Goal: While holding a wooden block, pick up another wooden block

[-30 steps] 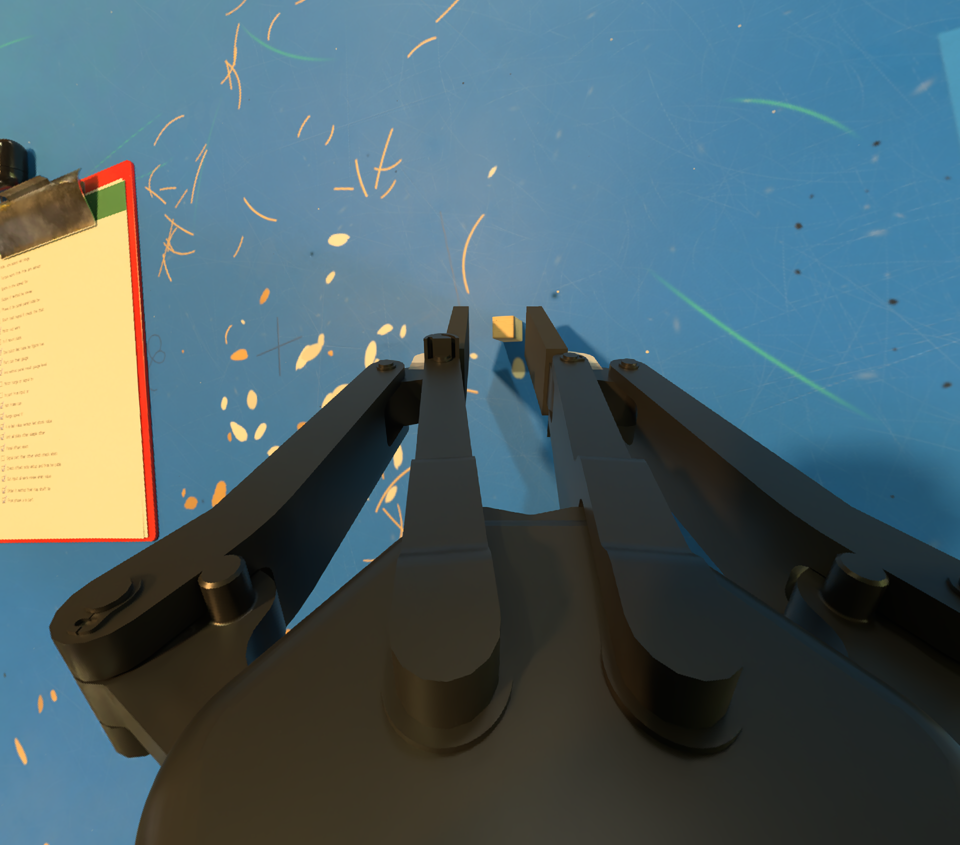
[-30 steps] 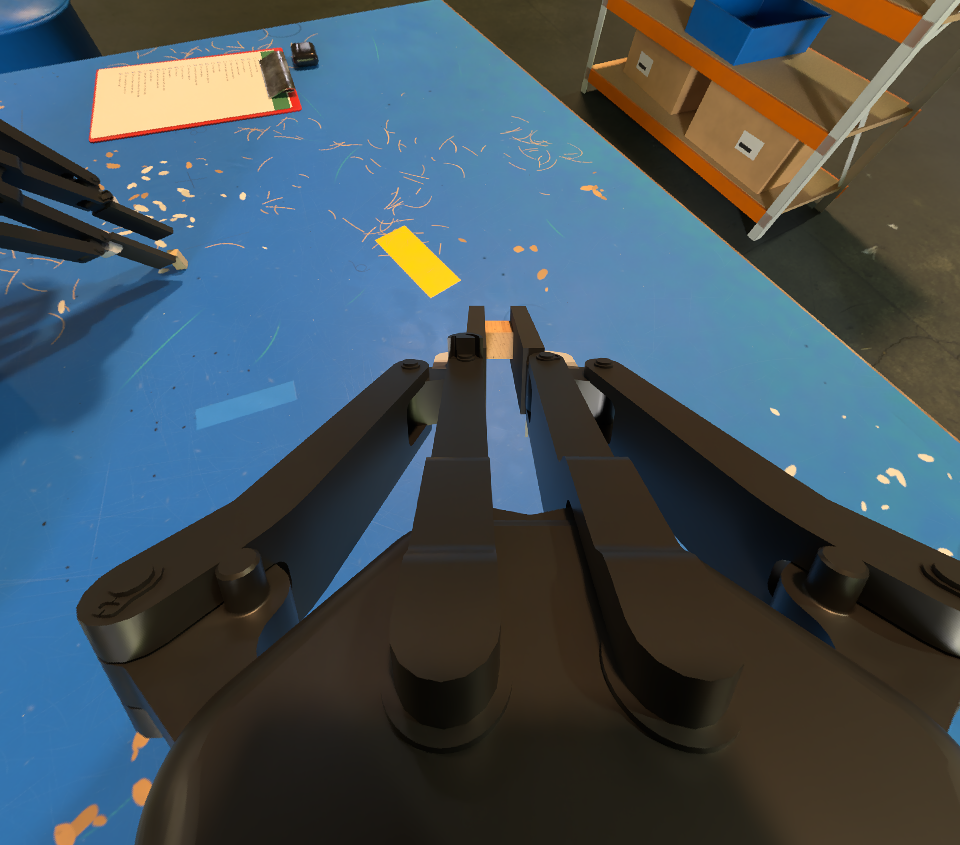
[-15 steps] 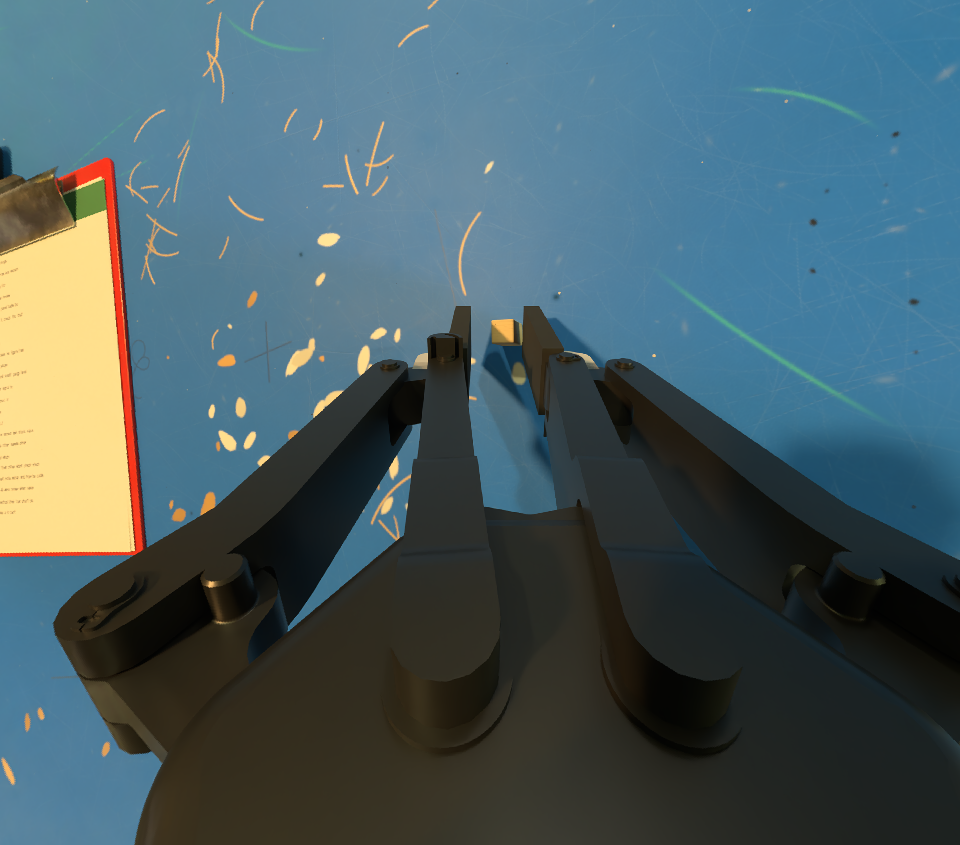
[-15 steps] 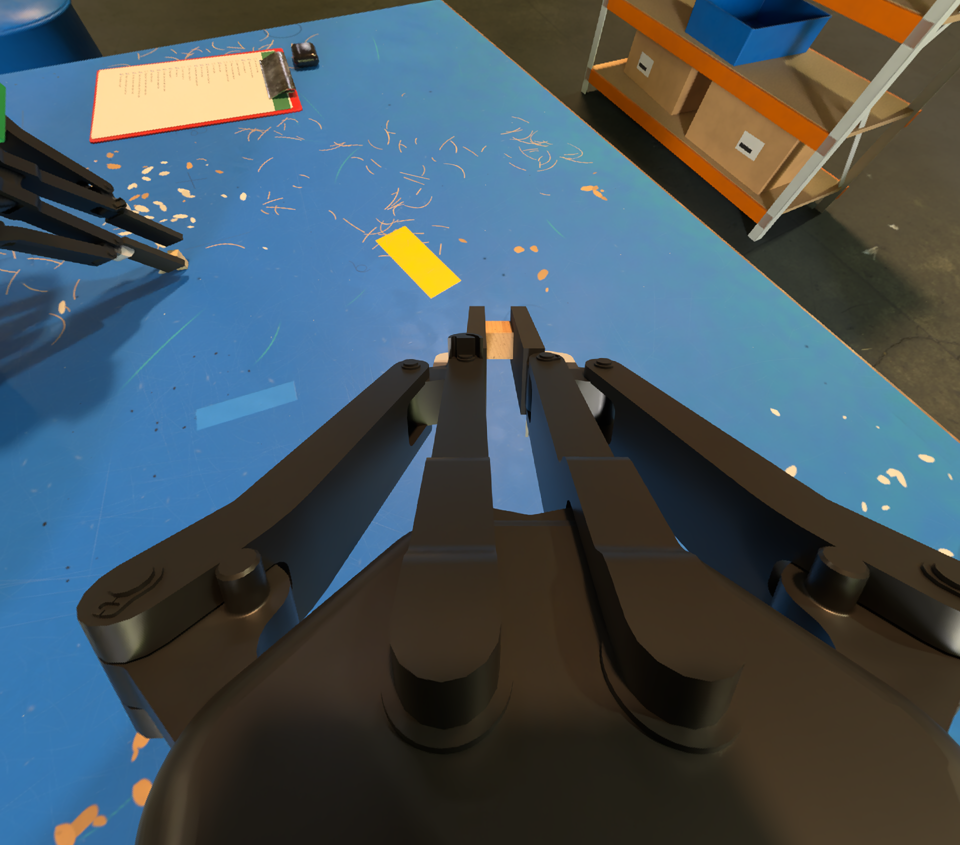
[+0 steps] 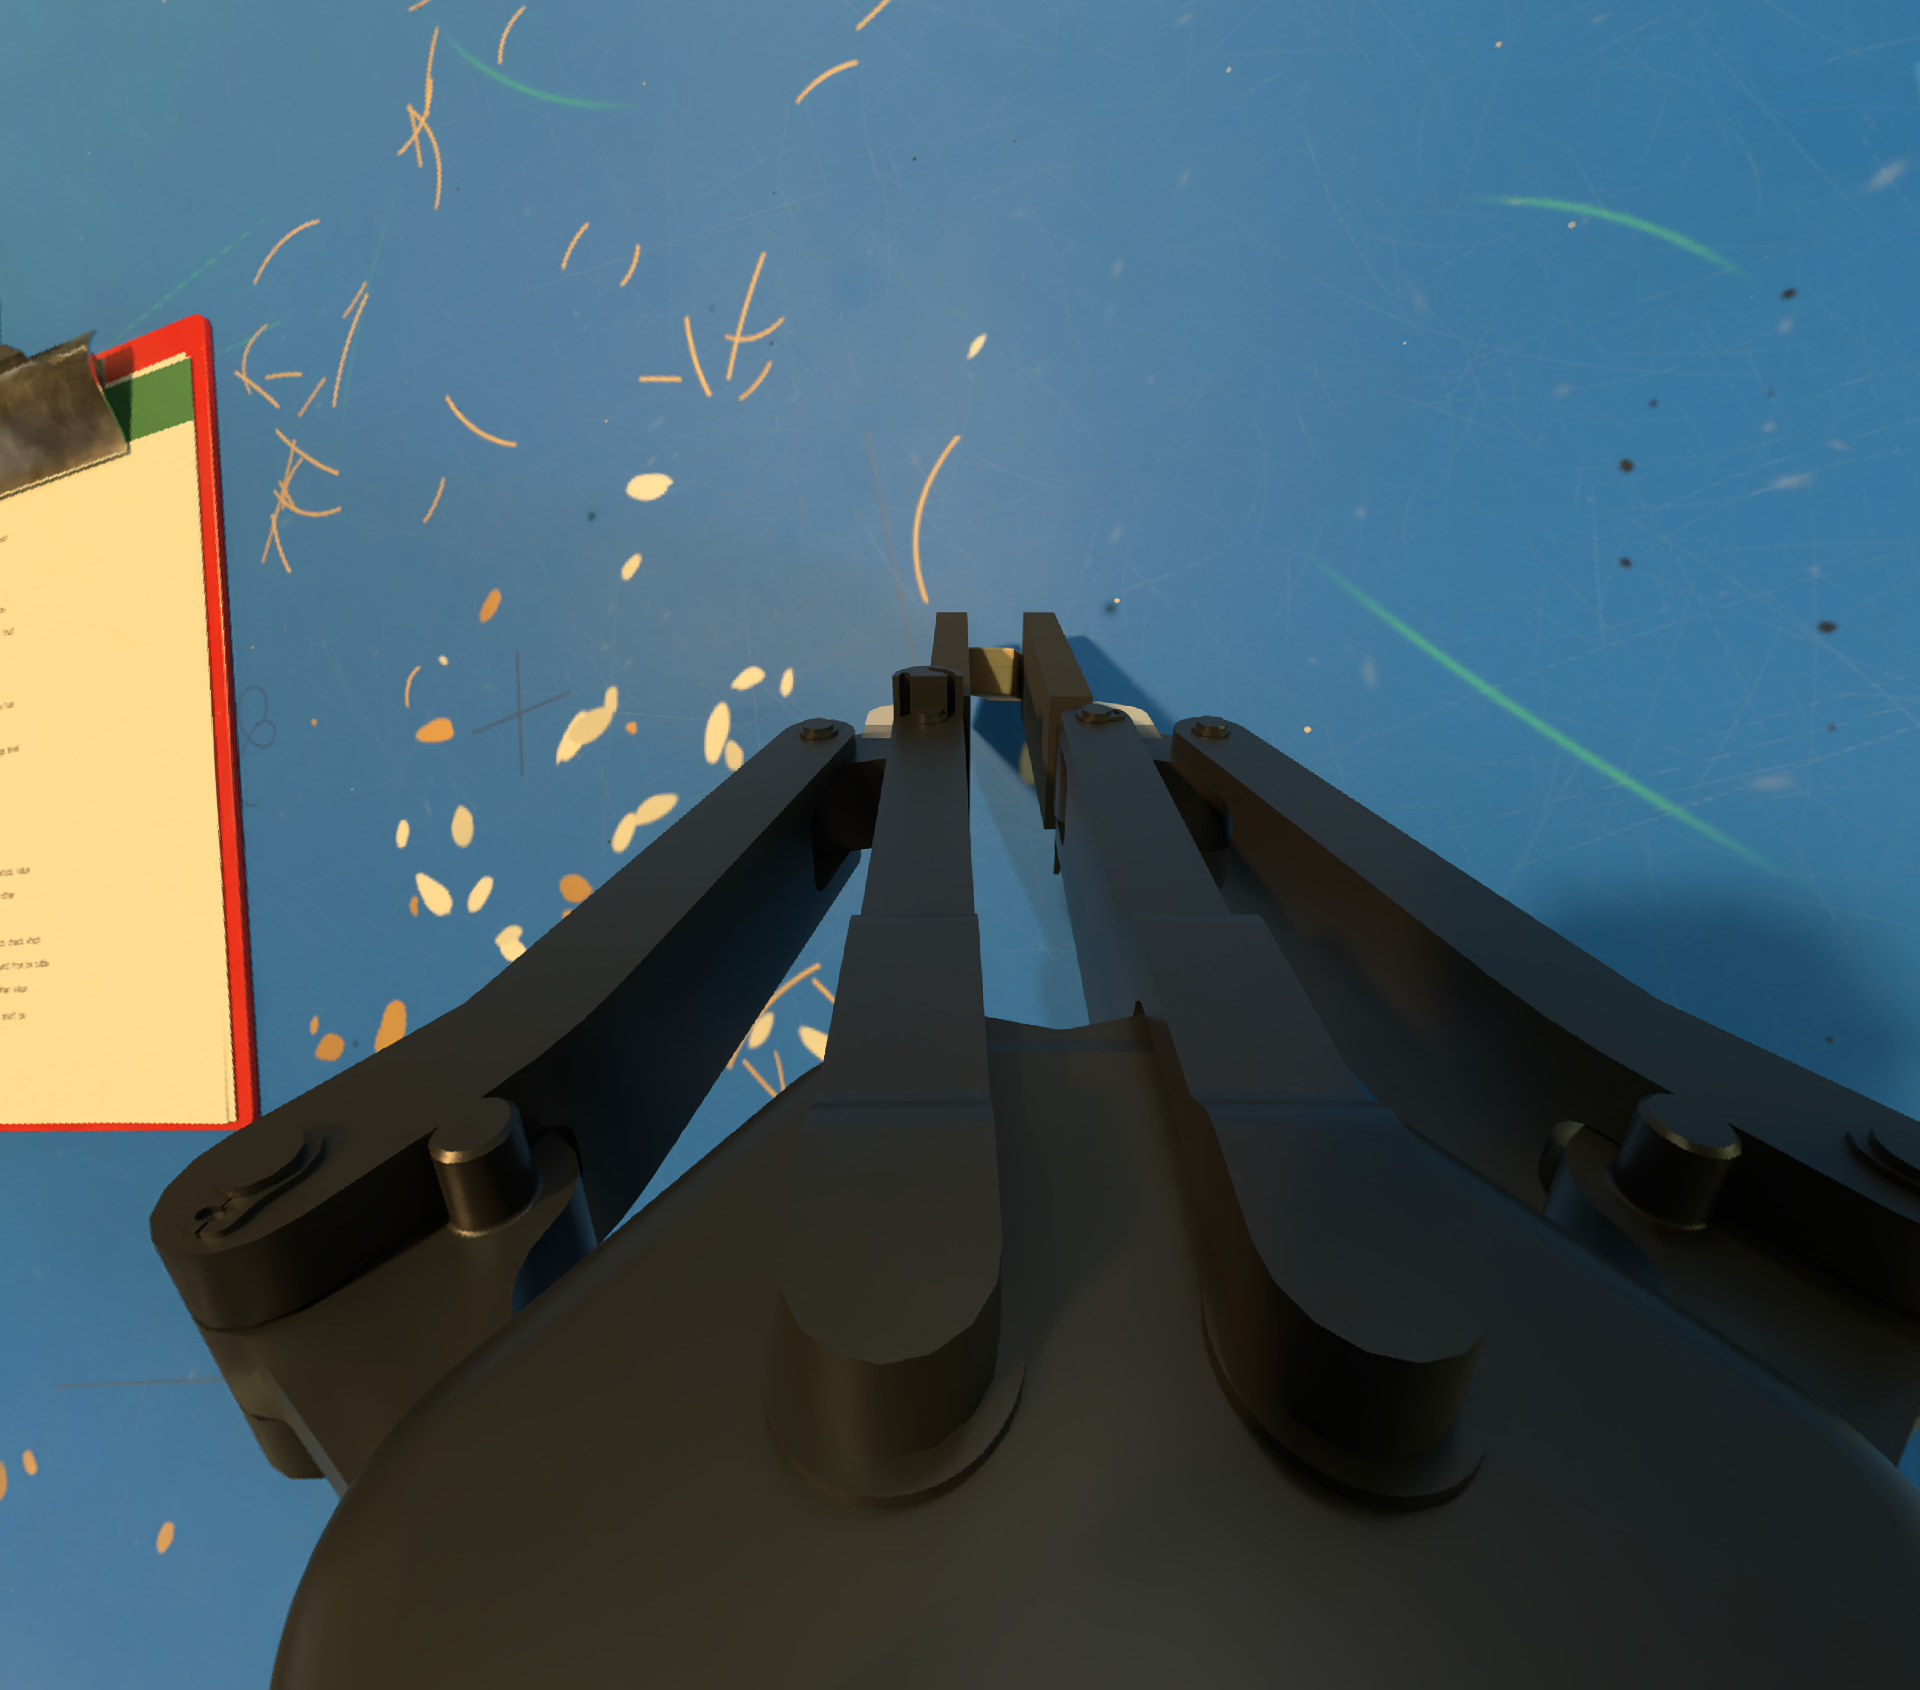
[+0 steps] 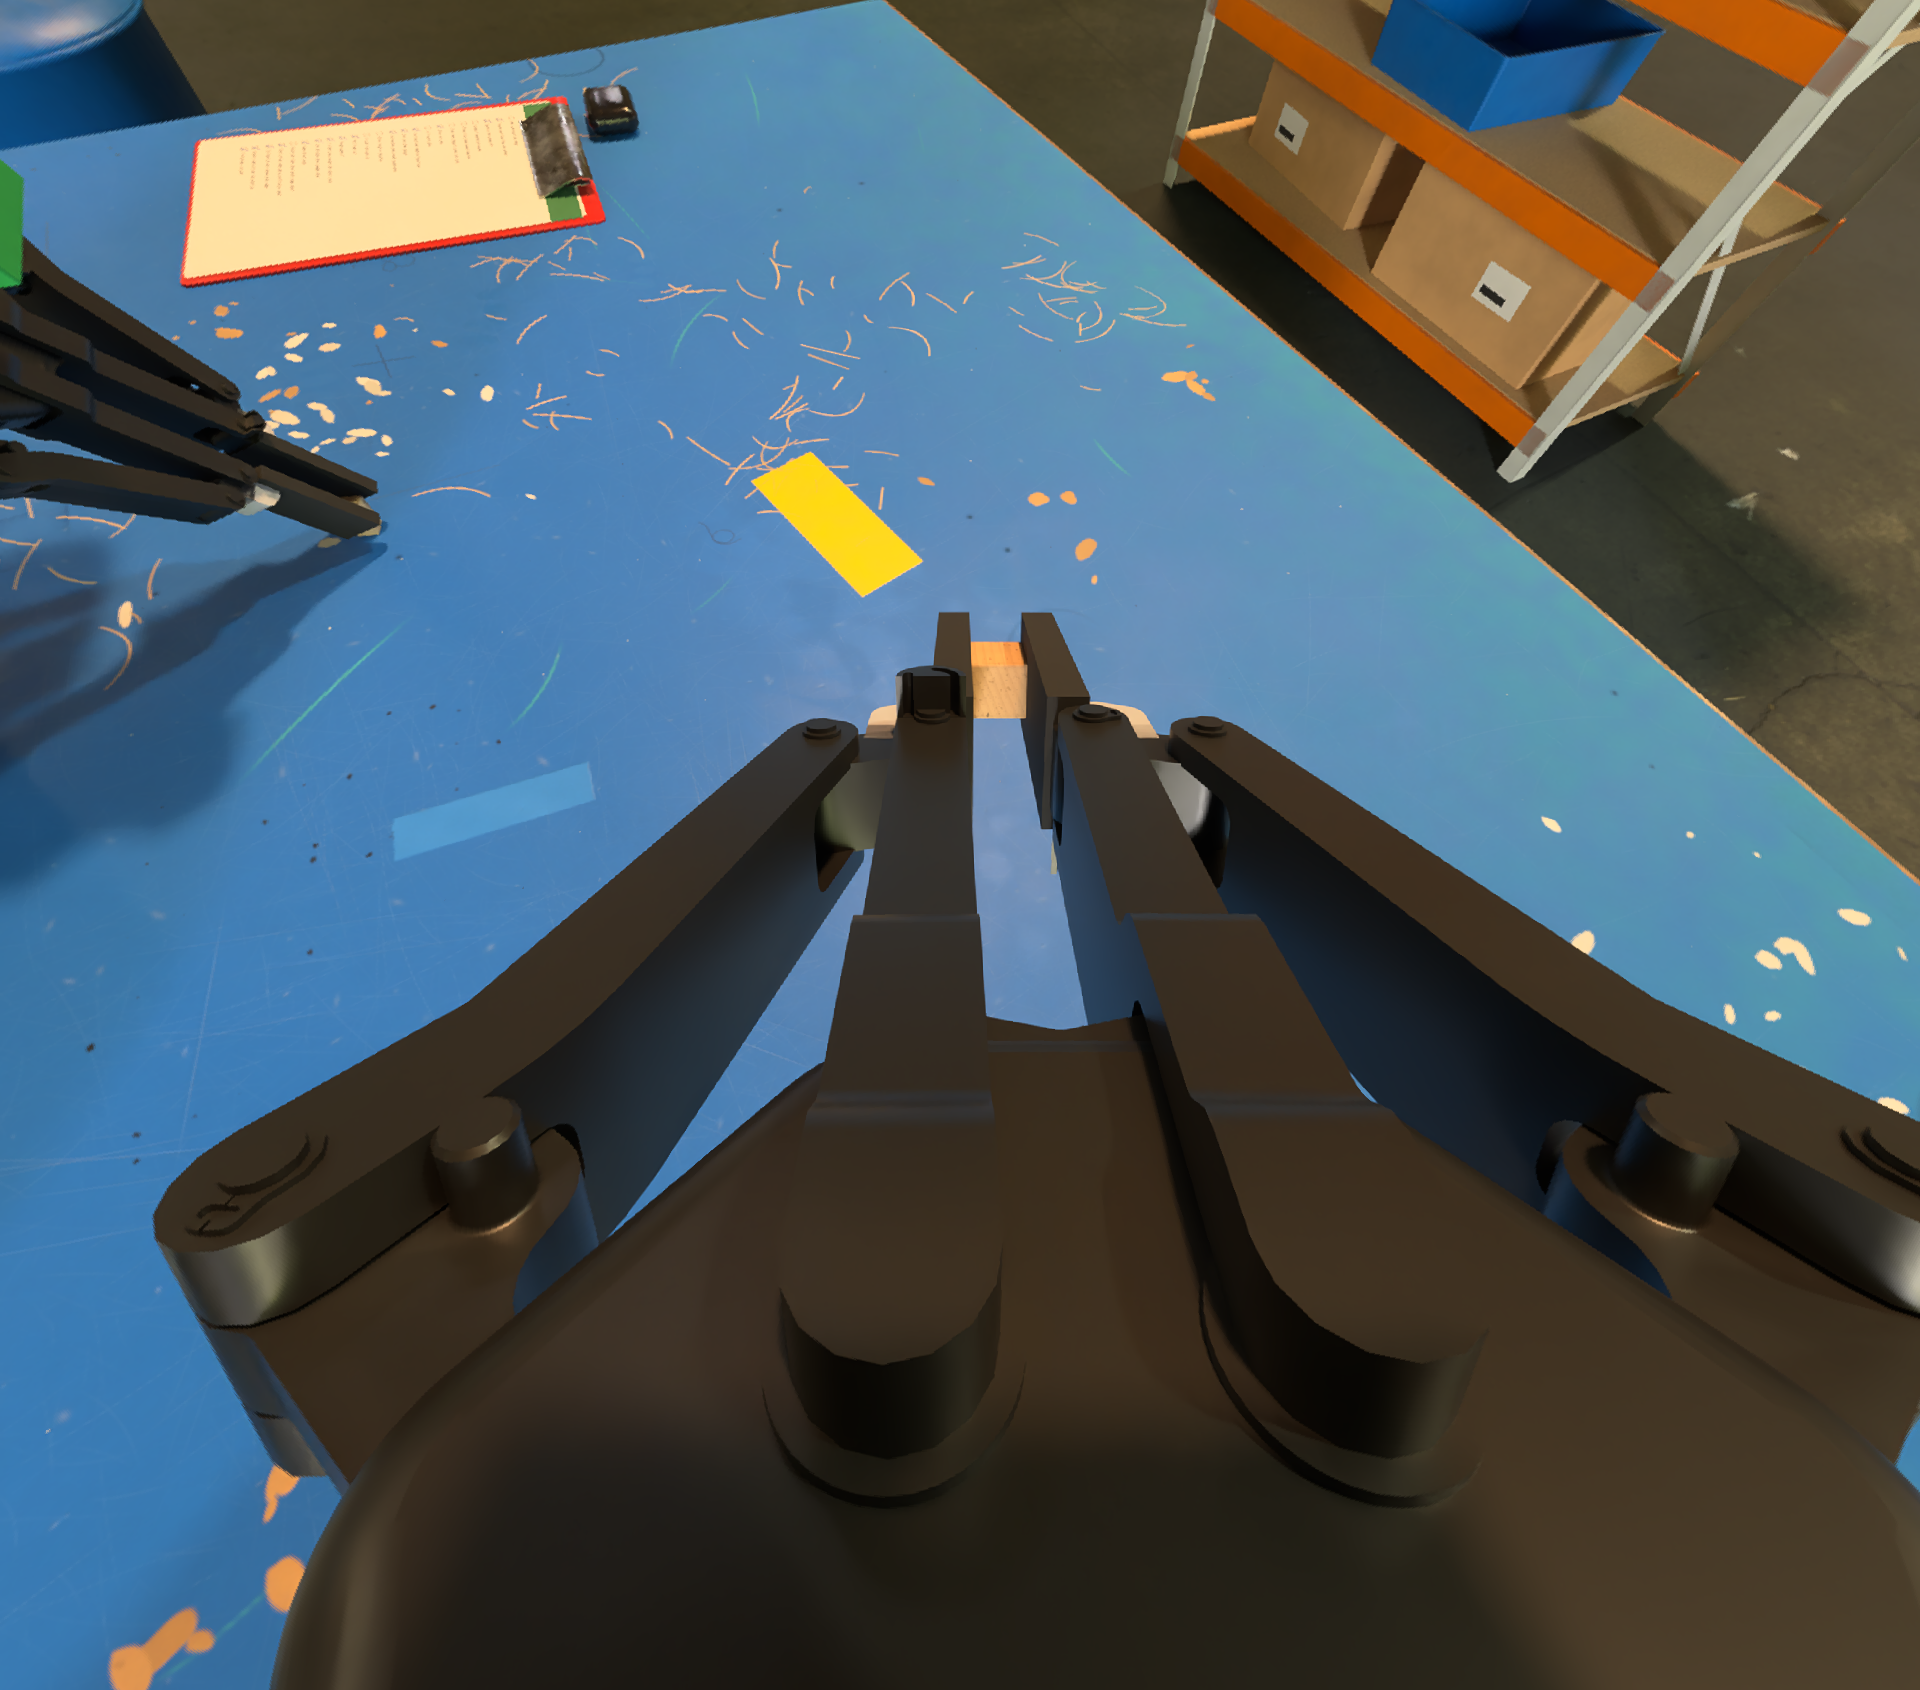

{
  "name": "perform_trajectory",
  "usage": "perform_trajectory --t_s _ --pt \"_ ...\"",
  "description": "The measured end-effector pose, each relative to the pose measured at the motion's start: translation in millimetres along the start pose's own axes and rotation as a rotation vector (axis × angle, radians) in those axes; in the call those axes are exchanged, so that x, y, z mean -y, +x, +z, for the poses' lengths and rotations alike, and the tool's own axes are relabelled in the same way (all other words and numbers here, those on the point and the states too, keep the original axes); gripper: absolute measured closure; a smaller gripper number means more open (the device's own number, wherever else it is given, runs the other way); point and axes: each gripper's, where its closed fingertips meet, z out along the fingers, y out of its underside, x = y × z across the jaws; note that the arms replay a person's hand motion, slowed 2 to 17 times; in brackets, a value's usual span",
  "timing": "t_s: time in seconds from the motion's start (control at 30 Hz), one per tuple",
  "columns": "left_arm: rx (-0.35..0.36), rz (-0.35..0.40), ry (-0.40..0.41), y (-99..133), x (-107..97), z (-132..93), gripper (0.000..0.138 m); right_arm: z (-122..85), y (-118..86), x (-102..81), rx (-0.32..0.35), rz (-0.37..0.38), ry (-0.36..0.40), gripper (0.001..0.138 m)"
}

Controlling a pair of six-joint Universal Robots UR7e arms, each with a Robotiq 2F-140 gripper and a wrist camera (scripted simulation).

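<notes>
wood in both claws, second lift just starting

wood shows between the fingers of the right gripper (image 6: pixel 995 653): a pale block (image 6: pixel 997 684) with an orange-lit top, pinched on both sides, the claw drawn narrow around it. it hangs above the blue table (image 6: pixel 1351 705), so that half of the task looks done.

farther left, the left gripper (image 5: pixel 994 651) points steeply down at the table. its fingers are also narrow, and a second, smaller-looking block (image 5: pixel 992 670) sits squeezed between them with no gap on either side. in the right wrist view its tips are at or just off the table top beside scattered wood chips (image 6: pixel 322 404); i cannot tell whether the block has left the surface yet.

my reading: the second grasp is made, and what is left is to raise it clear while the right claw keeps its grip.

beyond lie a yellow strip (image 6: pixel 836 523), a red clipboard (image 6: pixel 384 191), and orange shelving (image 6: pixel 1558 113) past the table edge.
</notes>
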Motion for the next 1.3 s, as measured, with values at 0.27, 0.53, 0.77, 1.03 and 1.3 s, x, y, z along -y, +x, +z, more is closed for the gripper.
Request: perform_trajectory --t_s 0.27,0.53,0.77,1.03,1.3 --pt "-0.008 -0.008 0.010 0.7 1.6 0.5 0.124 0.0 0.0 0.1 0.001 0.000 0.000 0.126" --pt "-0.009 -0.014 0.018 1.2 2.7 0.7 0.124 0.1 0.0 0.1 0.001 0.001 0.001 0.126" --pt "-0.009 -0.019 0.021 1.0 2.3 0.2 0.124 0.1 0.0 0.1 0.001 0.001 0.001 0.126" --pt "-0.004 -0.024 0.030 -0.3 2.5 -2.6 0.127 0.0 0.0 0.1 0.002 0.001 0.001 0.126" --pt "-0.003 -0.035 0.051 -1.3 5.4 -9.7 0.127 0.0 0.0 0.1 0.002 0.000 0.001 0.126"
